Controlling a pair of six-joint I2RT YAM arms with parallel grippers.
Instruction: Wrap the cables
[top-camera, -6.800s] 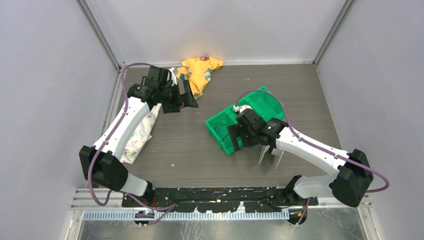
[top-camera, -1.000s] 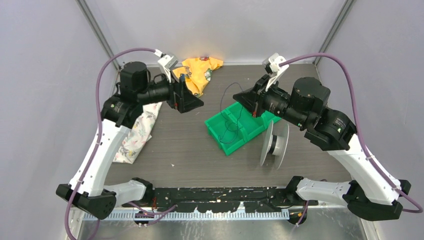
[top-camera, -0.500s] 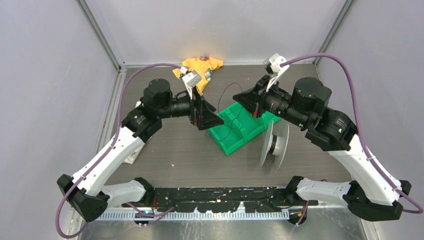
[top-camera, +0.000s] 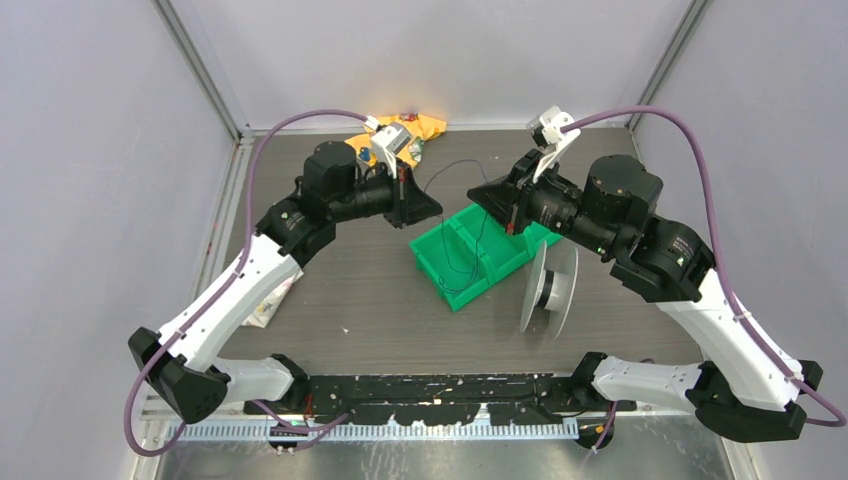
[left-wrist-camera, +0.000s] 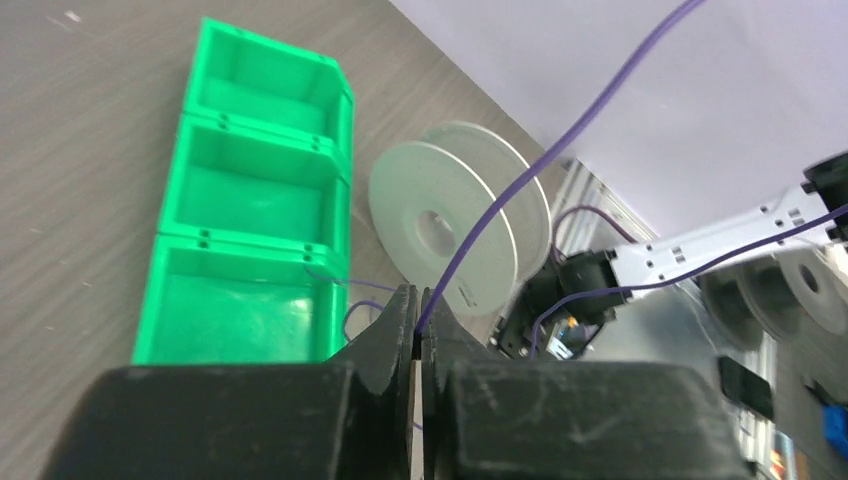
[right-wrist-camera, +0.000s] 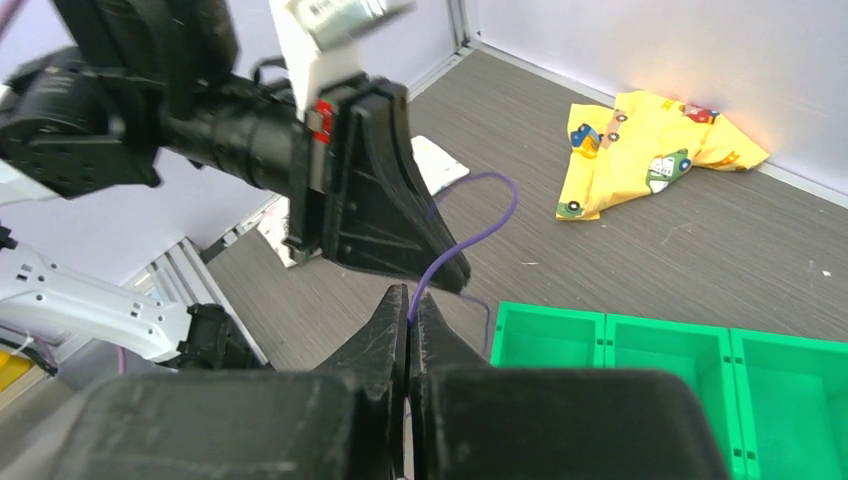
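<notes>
Cable strung between two pinching grippers, spool off to one side

The left gripper (top-camera: 437, 210) and the right gripper (top-camera: 474, 194) each have their fingers pressed together on the cable (left-wrist-camera: 600, 113), which arcs from one tip to the other above the bin (top-camera: 436, 278) and trails from the right tip down into it. In the top view the spool (top-camera: 548, 290) stands on edge at 5 o'clock from the right gripper, axle running 9 to 3; the right arm is nearer, so carrying the cable to it likely falls there
</notes>
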